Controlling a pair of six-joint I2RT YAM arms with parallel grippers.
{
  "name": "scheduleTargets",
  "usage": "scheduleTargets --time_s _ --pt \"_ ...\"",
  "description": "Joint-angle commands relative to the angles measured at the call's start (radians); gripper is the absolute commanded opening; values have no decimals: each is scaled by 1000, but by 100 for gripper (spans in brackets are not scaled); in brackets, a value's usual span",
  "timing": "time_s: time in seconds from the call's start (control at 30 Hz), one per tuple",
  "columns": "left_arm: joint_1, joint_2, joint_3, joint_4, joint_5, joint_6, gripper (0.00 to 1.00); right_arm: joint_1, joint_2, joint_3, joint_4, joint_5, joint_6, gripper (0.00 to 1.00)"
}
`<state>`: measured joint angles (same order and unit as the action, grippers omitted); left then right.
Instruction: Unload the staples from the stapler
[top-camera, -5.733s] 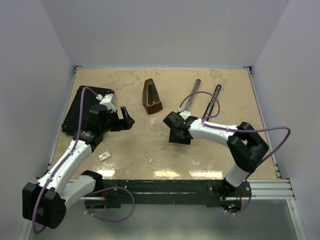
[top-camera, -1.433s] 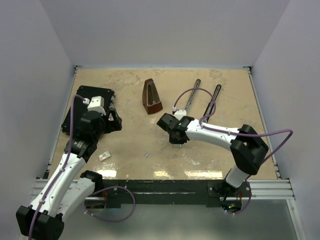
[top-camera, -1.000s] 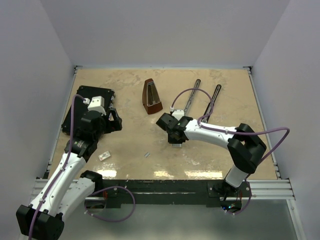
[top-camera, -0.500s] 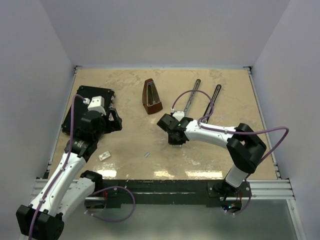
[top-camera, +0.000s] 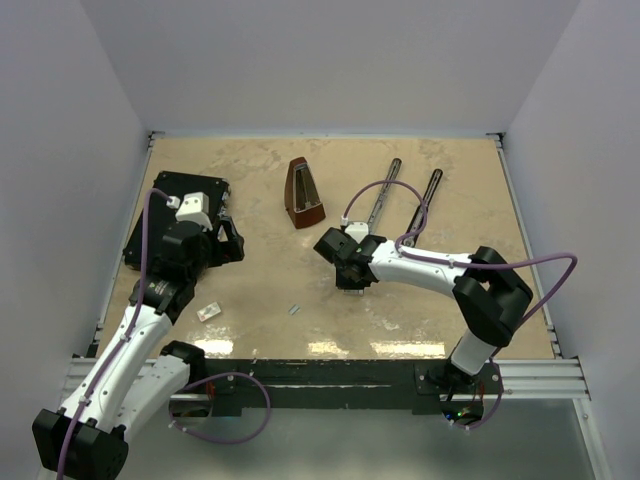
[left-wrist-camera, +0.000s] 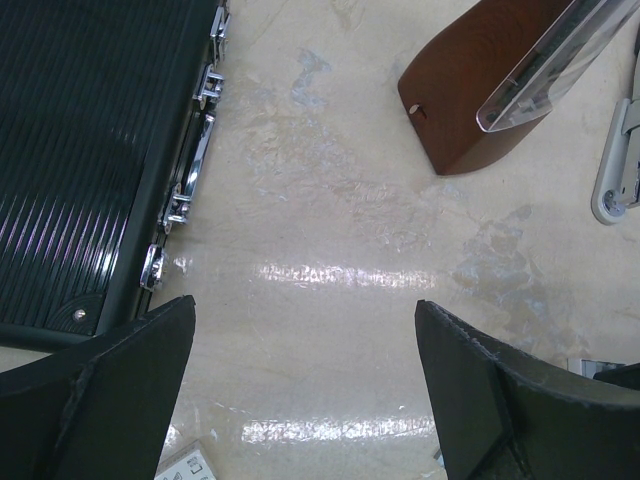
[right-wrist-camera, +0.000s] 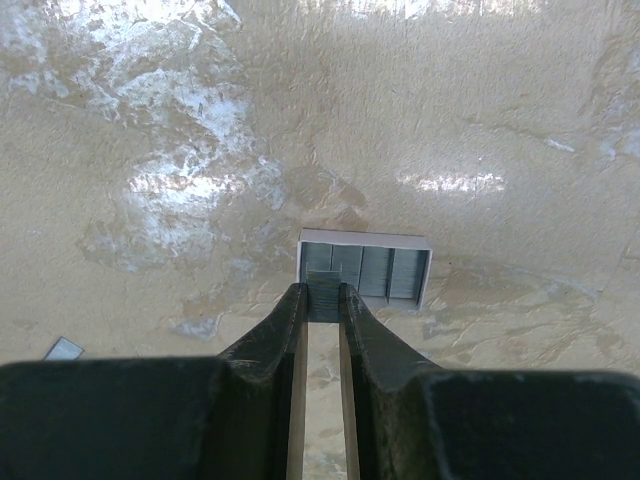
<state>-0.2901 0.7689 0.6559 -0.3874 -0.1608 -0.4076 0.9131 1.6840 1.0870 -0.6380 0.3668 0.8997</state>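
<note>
The stapler lies opened out as two long thin dark bars at the back right; its silver end shows in the left wrist view. My right gripper is shut on a short ridged strip of staples, held just over a small grey box of staples. Another loose strip of staples lies on the table near the front. My left gripper is open and empty over bare table.
A brown metronome stands at the back centre. A flat black case lies at the left, beside my left gripper. A small white box lies near the front left.
Since the earliest frame, the left arm has drawn back, the right gripper has shifted left, and one of two loose strips near the front is gone. In the last second, almost nothing has moved.
</note>
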Motion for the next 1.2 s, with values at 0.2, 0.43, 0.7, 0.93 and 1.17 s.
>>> scheduleTargets --time_s 0.2,0.43,0.7,0.93,1.17 --pt "3 -2 -9 13 -3 6 96 -5 8 -12 18 -2 24 15" --pt "3 -3 -9 12 -3 7 96 -5 13 -13 14 3 28 15" --pt "3 -3 -9 13 -2 6 96 -3 20 -10 17 1 38 15" --pt "3 -3 -10 13 -2 7 96 -5 28 -7 20 3 38 16" --pt "3 0 -10 15 6 6 96 -5 34 -3 18 9 41 16"
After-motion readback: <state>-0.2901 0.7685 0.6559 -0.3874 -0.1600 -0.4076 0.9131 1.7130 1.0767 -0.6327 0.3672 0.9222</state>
